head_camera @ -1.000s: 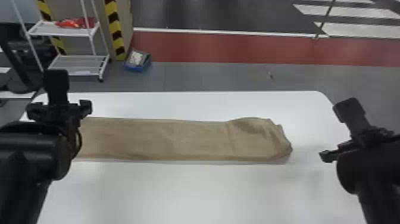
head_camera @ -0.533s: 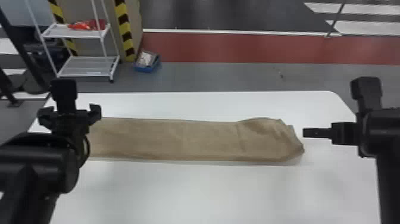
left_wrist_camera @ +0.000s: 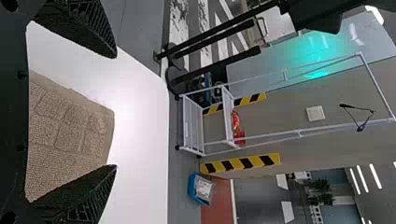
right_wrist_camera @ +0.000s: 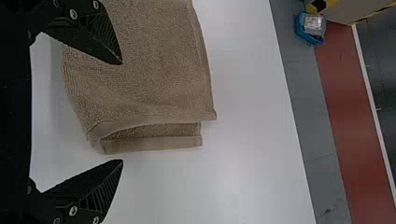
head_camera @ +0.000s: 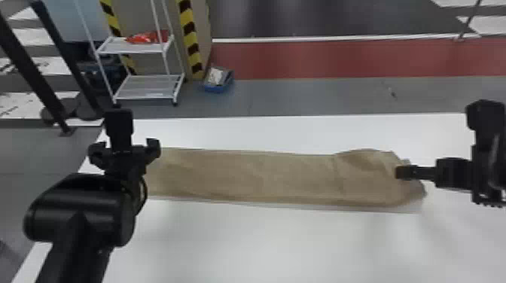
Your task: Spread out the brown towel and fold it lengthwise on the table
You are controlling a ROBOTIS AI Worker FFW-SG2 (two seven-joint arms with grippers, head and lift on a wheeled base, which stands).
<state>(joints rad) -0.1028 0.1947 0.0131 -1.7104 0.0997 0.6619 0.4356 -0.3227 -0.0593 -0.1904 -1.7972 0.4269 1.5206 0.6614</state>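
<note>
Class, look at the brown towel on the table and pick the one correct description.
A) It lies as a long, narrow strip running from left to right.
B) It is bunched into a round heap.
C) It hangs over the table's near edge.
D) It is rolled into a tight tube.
A: the brown towel stretches as a long, narrow band across the white table, from beside the left gripper toward the right one.

Yellow-and-black stripes (head_camera: 191,37) and a white rack (head_camera: 145,90) upper left, plus a red floor band (head_camera: 308,60) upper right, are suggesting a workshop
</note>
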